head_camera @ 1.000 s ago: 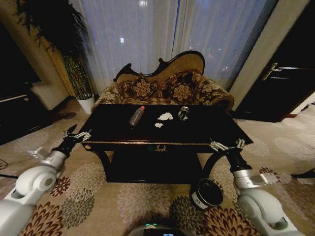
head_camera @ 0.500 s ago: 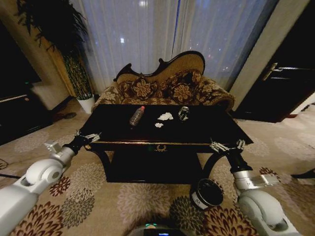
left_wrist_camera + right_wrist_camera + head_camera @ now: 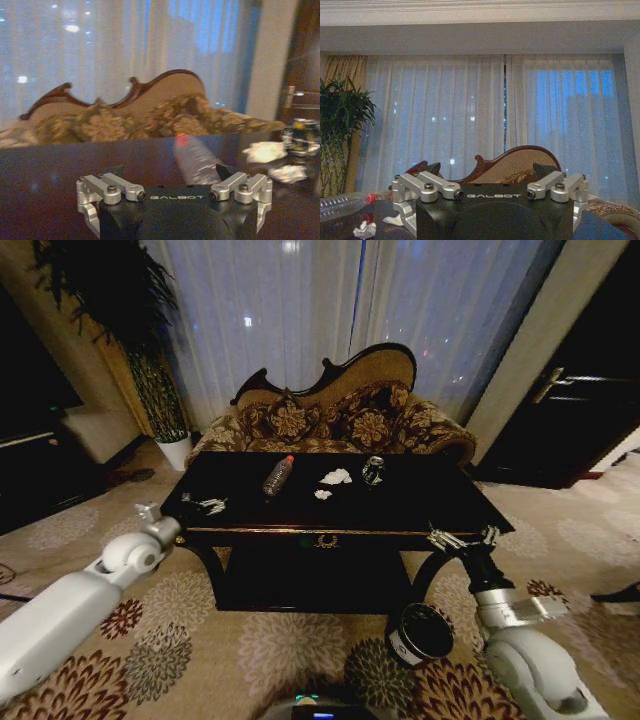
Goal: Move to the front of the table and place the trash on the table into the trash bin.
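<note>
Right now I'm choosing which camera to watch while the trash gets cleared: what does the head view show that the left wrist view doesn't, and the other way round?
Only the head view shows the trash bin on the carpet, the right gripper at the table's front right corner, and the table's gold-trimmed front. Only the left wrist view shows the left gripper close up, fingers spread, facing the bottle. Both show the bottle, the paper wads, the shiny crushed can and the sofa behind.

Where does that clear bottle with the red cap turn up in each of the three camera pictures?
Head view: bottle lies on the table, left of the paper wads.
Left wrist view: bottle straight ahead of the left gripper.
Right wrist view: bottle at the picture's edge.
Shared landmark: the sofa.
</note>
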Tool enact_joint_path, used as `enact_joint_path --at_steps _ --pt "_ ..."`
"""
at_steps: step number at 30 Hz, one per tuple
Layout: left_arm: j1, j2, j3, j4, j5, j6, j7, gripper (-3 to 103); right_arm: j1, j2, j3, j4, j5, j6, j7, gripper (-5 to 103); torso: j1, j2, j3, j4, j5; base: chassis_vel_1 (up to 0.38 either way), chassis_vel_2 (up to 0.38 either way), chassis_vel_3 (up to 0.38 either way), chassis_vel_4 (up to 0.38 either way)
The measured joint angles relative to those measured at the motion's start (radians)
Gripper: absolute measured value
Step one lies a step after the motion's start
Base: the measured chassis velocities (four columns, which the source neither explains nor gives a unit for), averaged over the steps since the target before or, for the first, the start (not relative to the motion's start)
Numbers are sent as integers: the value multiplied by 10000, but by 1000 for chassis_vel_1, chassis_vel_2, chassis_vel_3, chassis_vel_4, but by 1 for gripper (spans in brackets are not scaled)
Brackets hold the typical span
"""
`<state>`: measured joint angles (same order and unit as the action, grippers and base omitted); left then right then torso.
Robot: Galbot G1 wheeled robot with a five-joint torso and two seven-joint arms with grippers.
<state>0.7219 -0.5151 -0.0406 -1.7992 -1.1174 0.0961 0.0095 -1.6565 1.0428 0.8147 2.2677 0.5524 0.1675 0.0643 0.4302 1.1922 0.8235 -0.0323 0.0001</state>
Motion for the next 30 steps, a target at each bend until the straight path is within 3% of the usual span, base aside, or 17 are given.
enact_joint_path --at_steps 5,15,30 --pt "-1006 -108 1023 -61 -4 141 -73 100 118 -3 -26 -82 31 -5 -3 100 0 1 0 0 2 0 0 0 0" --pt "-2180 -625 2487 1088 122 224 -116 100 423 2 -186 -333 70 -9 -27 100 0 0 -1 1 -1 0 0 0 0" --pt "-3143 -1304 3545 1504 333 262 -222 100 511 0 -222 -427 208 -63 -68 100 0 0 0 1 -1 0 0 0 0"
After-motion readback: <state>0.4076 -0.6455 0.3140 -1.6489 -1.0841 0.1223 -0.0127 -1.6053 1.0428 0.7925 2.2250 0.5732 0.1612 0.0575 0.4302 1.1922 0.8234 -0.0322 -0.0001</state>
